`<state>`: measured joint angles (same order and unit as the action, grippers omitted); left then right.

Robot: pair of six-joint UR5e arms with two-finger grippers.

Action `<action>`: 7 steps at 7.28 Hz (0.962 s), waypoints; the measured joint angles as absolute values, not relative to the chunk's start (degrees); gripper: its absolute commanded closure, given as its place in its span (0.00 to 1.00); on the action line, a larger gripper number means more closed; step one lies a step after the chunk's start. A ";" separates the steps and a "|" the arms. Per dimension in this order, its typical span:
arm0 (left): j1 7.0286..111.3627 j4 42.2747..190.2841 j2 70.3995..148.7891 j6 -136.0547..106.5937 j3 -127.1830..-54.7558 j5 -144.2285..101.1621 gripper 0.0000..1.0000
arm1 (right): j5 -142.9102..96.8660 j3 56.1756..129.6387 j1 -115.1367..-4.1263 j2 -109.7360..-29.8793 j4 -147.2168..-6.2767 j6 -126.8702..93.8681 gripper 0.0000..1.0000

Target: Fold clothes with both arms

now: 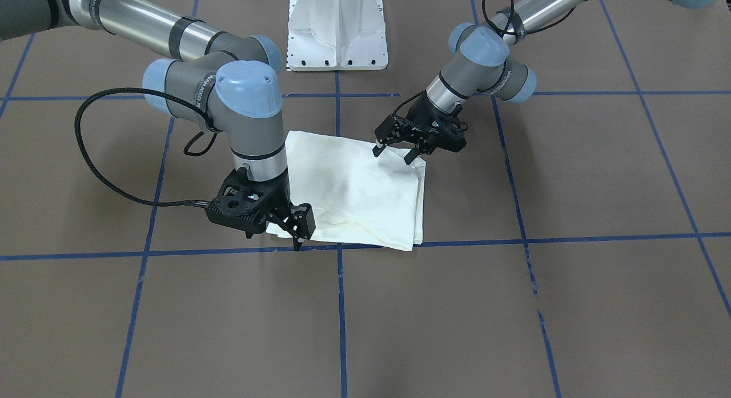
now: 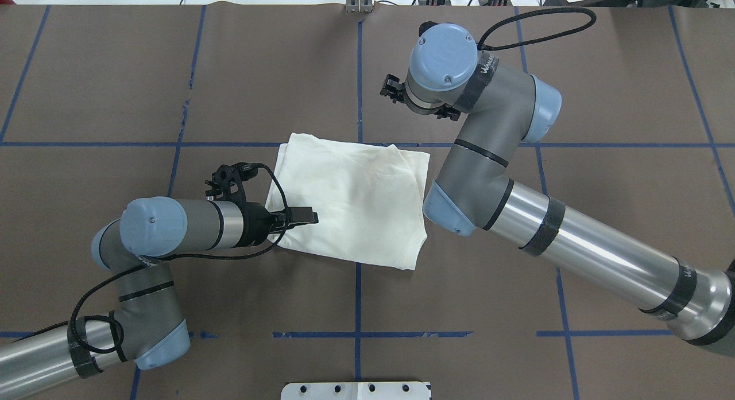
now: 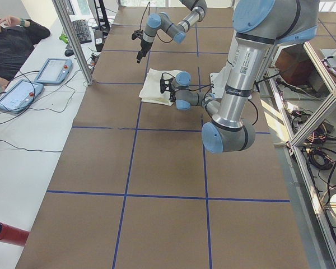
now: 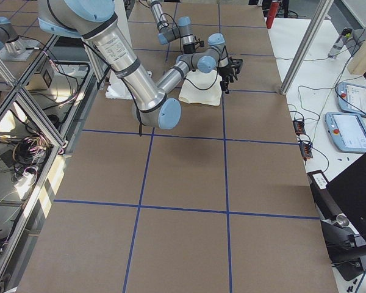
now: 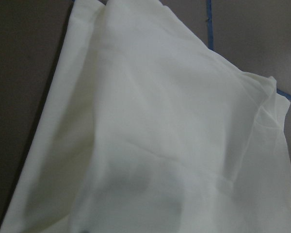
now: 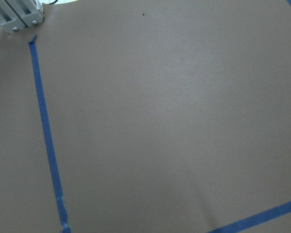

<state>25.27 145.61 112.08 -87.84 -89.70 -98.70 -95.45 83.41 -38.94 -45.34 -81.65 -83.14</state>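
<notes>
The cream shirt [image 1: 354,187] lies folded into a rough square at the table's middle, plain side up, with no print showing; it also shows in the overhead view [image 2: 350,205]. My left gripper [image 1: 394,152] is open and empty, low over the shirt's robot-side corner [image 2: 304,216]. The left wrist view is filled by the shirt's cloth [image 5: 160,121]. My right gripper [image 1: 301,235] looks open and empty, raised by the shirt's operator-side corner [image 2: 393,90]. Its wrist view shows mostly bare table.
The brown table is marked with blue tape lines [image 6: 46,131]. The white pedestal base [image 1: 337,32] stands at the robot's side. An operator [image 3: 11,39], tablets [image 3: 53,70] and metal posts [image 3: 73,39] are beyond the table's far edge.
</notes>
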 measured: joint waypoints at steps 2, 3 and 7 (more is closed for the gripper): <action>25.22 145.79 112.12 -87.83 -89.14 -98.70 0.00 | -95.49 83.41 -38.94 -45.34 -81.63 -83.14 0.00; 25.22 145.86 112.10 -87.84 -89.13 -98.72 0.00 | -95.61 83.41 -38.94 -45.27 -81.59 -83.01 0.00; 29.08 138.48 112.23 -85.24 -95.72 -102.40 0.00 | -103.34 84.25 -42.01 -45.71 -82.29 -76.12 0.00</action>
